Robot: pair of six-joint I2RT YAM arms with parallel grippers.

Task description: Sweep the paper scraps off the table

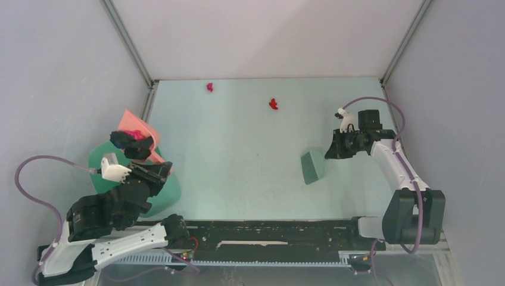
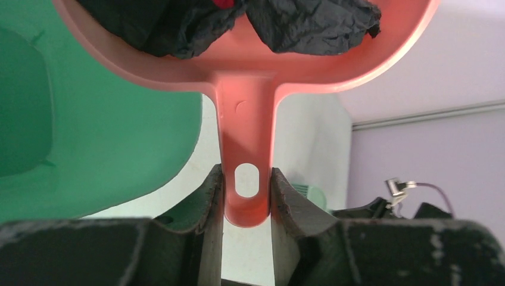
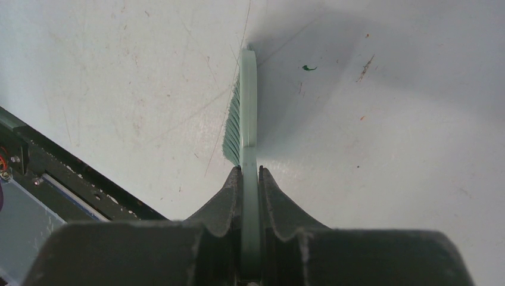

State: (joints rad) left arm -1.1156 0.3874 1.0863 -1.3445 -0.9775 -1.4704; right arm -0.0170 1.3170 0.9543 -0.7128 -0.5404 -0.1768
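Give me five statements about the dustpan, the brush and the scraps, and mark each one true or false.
1. The left gripper clamps the pink dustpan by its handle. True.
2. The right gripper holds nothing. False: it is shut on the green brush.
3. A magenta scrap and a red scrap lie on the table toward its far edge. True.
4. The pink dustpan is empty. False: black scraps sit in it.
5. The green brush touches the red scrap. False: the two are well apart.
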